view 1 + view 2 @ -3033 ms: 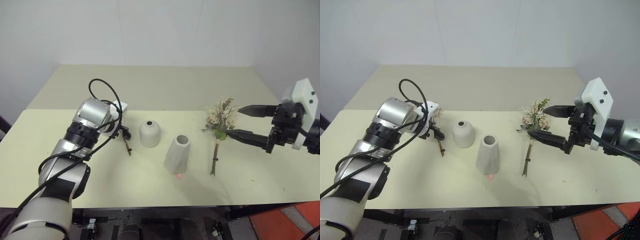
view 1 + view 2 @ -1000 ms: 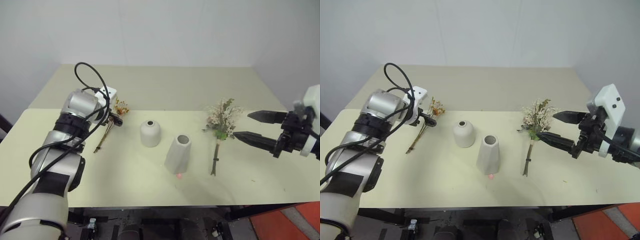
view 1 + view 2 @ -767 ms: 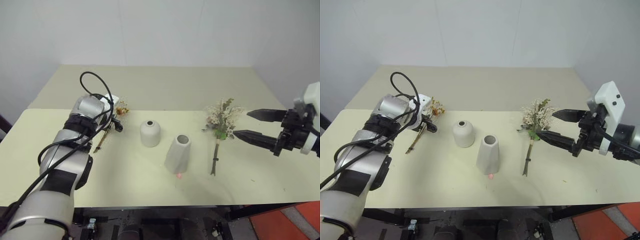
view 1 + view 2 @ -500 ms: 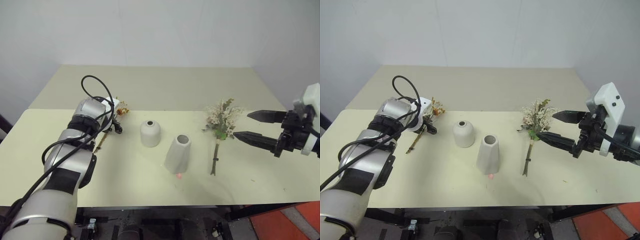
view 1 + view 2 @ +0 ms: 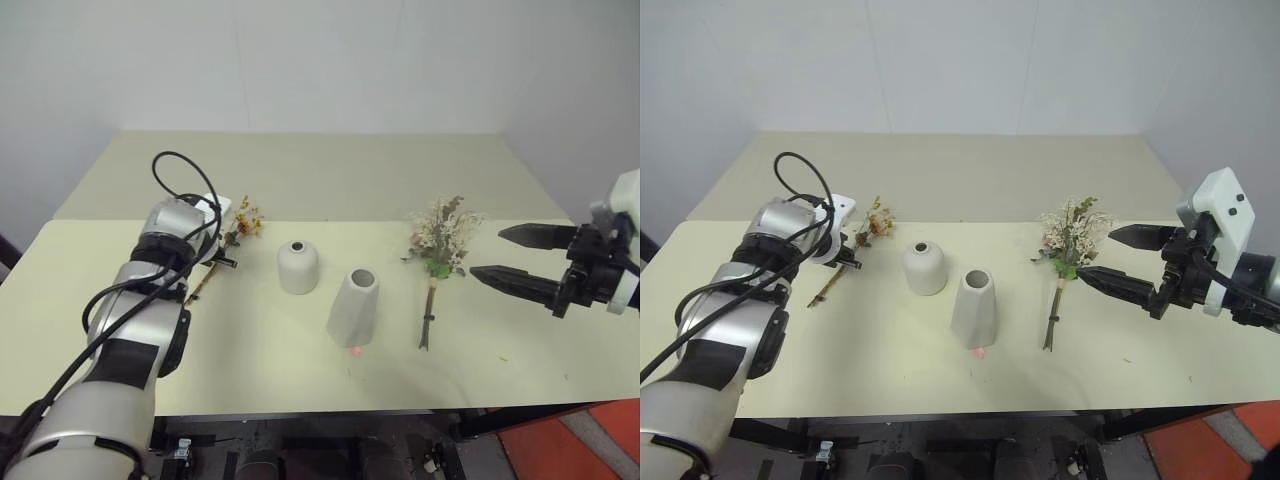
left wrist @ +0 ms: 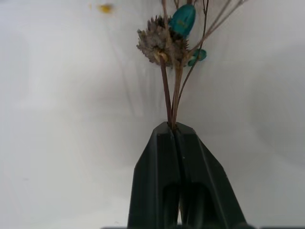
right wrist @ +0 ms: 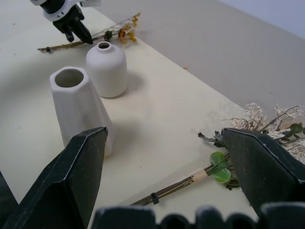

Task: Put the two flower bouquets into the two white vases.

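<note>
The small dried bouquet (image 5: 224, 252) is what your left gripper (image 5: 222, 261) has hold of: its two black fingers (image 6: 200, 176) are pressed flat together with the thin brown stems pinched at their tips. The left wrist view gives you that pinch close up, stems running straight out from the closed tips to a dried seed head, which the head views cannot resolve. The head views give you what the wrist view lacks, the whole bunch lying flat on the cream table (image 5: 300, 400): its long axis runs on a diagonal, cut ends toward the near left edge and orange-brown blooms toward the far side, pointing past the left of the short rounded vase (image 5: 298, 266) just to its right. Beyond that vase and nearer to you stands the taller faceted vase (image 5: 353, 306), upright, mouth open to the ceiling, with a small red spot on the table at its foot. Further right, the bushy cream, green and pink bouquet (image 5: 437, 255) lies flat and apart from both vases, its stems toward the near edge and its flower head toward the far side. Your right gripper (image 5: 505, 255) hovers just right of that bunch, its fingers spread wide and holding nothing; the right wrist view shows the tied stems lying between them, below.
</note>
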Robot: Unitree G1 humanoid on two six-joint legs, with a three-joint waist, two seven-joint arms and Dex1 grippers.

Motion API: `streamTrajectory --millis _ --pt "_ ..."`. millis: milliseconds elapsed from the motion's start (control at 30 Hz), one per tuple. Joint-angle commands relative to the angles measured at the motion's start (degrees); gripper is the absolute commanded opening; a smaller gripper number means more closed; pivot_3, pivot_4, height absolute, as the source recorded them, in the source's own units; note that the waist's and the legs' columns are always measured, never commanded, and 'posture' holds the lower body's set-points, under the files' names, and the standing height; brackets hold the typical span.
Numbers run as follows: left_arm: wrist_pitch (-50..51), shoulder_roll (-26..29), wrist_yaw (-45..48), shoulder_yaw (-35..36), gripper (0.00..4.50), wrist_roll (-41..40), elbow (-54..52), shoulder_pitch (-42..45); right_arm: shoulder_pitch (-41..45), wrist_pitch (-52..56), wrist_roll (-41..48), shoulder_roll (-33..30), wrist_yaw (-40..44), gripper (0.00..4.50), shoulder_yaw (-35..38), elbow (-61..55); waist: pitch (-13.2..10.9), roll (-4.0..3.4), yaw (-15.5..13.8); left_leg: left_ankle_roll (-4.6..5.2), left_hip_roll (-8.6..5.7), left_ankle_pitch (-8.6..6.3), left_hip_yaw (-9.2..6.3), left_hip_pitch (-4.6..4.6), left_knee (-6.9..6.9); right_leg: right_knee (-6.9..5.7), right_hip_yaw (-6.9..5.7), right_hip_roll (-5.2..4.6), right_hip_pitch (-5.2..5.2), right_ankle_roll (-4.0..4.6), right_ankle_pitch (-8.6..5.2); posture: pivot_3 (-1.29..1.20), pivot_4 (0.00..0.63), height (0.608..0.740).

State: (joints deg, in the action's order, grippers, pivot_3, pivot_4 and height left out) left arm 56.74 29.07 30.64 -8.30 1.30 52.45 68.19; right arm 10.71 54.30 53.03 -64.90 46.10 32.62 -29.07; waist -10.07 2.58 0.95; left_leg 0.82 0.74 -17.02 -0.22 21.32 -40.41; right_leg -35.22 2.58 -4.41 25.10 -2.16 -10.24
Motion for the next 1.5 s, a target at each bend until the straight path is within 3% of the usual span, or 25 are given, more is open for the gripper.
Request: streamTrajectory --millis 33,233,433,600,967,1500 --pt "-7.6 0.6 -0.9 10.2 0.06 -6.3 -12.9 -3.7 0.6 -0.5 -0.5 -1.1 0.1 4.50 2.0 -0.1 0.0 0.00 -0.3 0.00 0.00 0.00 0.00 0.01 0.00 0.02 0.00 -0.01 0.02 0.00 0.01 0.00 0.150 0.740" --pt "-15.3 -1.6 8.4 25.3 0.06 -23.1 -30.6 -10.7 -0.7 0.1 -0.4 0.2 -1.4 4.50 3.6 -1.5 0.0 0.00 -0.8 -0.03 0.01 0.02 -0.02 0.16 -0.02 0.02 -0.06 -0.05 0.10 -0.03 0.08 0.00 0.150 0.740" --pt "-20.9 -1.2 25.1 26.3 0.06 -32.9 -33.7 -12.7 -5.0 1.3 0.6 2.0 -3.3 4.50 8.0 -5.3 0.0 -0.01 -1.3 -0.05 -0.03 0.03 0.01 0.10 -0.04 0.15 -0.05 -0.05 0.02 -0.06 0.11 0.00 0.150 0.740" --pt "-23.1 -2.6 33.7 26.2 0.06 -37.8 -29.3 -6.6 -7.2 1.9 1.6 2.8 -4.3 4.50 10.7 -7.3 0.0 0.00 -1.4 -0.05 -0.02 0.03 0.01 0.00 -0.09 0.15 -0.05 0.00 -0.11 -0.06 0.11 0.00 0.150 0.740" --pt "-29.3 -5.2 41.4 22.3 0.06 -36.5 -20.3 -3.2 -8.0 1.4 3.5 3.1 -5.4 4.50 11.3 -7.6 0.0 -0.01 -0.8 -0.04 -0.02 0.02 0.00 -0.03 -0.11 0.18 -0.03 0.01 -0.15 -0.06 0.11 0.00 0.150 0.740" --pt "-36.4 -8.0 43.8 18.9 0.06 -31.1 -10.6 -4.3 -9.4 2.5 4.8 2.4 -6.2 4.50 13.8 -8.2 0.0 0.00 -0.8 -0.03 -0.02 0.02 -0.01 0.03 -0.11 0.21 -0.03 0.01 -0.14 -0.06 0.10 0.00 0.150 0.740"
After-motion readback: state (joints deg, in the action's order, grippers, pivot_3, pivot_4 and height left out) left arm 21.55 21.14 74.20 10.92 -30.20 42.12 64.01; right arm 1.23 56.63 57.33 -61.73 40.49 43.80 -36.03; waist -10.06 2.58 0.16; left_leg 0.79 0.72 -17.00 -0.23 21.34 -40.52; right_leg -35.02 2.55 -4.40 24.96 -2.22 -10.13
